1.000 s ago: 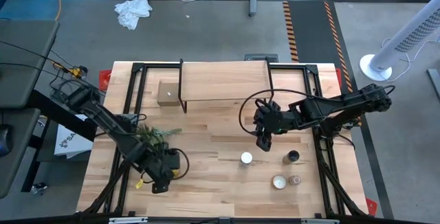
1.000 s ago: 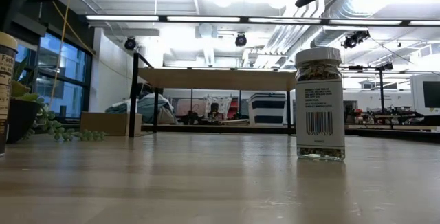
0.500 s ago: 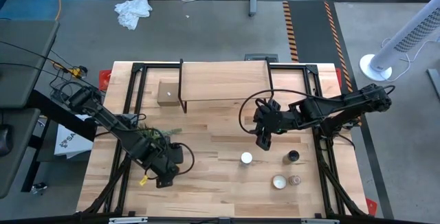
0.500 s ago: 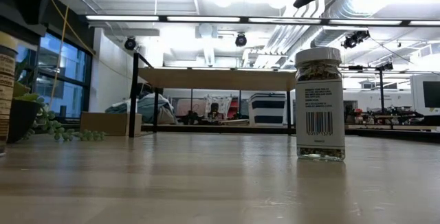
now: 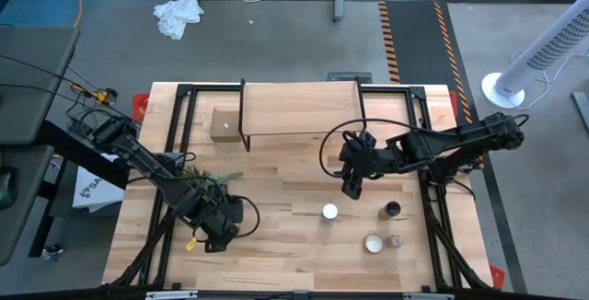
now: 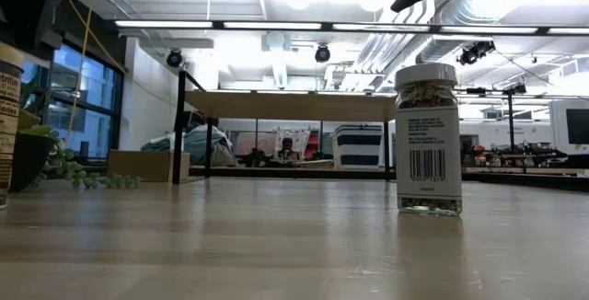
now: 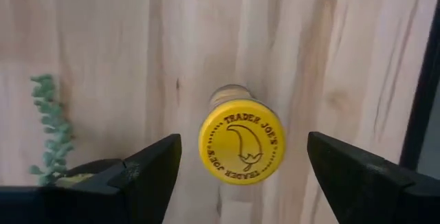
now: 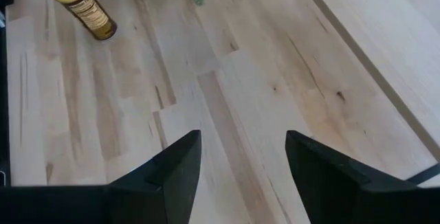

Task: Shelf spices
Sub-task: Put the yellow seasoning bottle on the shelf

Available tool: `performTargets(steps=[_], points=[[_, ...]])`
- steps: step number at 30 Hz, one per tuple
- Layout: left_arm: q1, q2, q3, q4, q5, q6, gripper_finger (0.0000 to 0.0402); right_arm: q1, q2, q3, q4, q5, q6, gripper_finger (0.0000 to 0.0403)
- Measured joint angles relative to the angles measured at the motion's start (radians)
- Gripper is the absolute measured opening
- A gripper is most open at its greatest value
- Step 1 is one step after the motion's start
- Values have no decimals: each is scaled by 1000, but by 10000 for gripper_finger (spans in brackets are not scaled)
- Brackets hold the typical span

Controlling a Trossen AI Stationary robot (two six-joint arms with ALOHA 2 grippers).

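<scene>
Mustard-yellow jar (image 7: 238, 145) lower left of high view, upright on table (image 5: 276, 167), lid centred between spread fingers of left gripper (image 7: 240, 162); looks lined up for top-down grab, nothing gripped yet. Mid-frame: right gripper (image 5: 351, 188) hovering partly open, empty, probably waiting. White-capped jar (image 5: 329, 212) just below it. Shelf (image 5: 299, 121) top centre, no jars on it.

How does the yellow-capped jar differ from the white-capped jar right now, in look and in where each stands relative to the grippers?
The yellow-capped jar has a mustard-yellow printed lid; the white-capped jar has a plain white lid and a white barcode label. The yellow-capped jar stands between the open fingers of the left gripper, ungripped; the white-capped jar stands clear of the right gripper, which hovers open beside it. Both are upright on the table, not on the shelf.
</scene>
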Motion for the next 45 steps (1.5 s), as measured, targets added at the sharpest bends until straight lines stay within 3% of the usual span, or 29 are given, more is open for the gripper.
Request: performTargets(steps=[5,11,23,36,40,45], points=[[-5,4,0,-1,-79,46,312,0,0,0,-11,39,0,209],[-2,30,-1,9,-7,67,312,0,0,0,-29,50,0,209],[-4,124,-1,14,-19,68,312,0,0,0,-33,84,3,209],[8,242,-1,58,46,31,311,0,0,0,-34,84,11,209],[8,240,0,49,34,6,281,0,0,0,-35,84,11,209],[15,236,15,6,49,2,196,0,0,0,-36,84,10,209]])
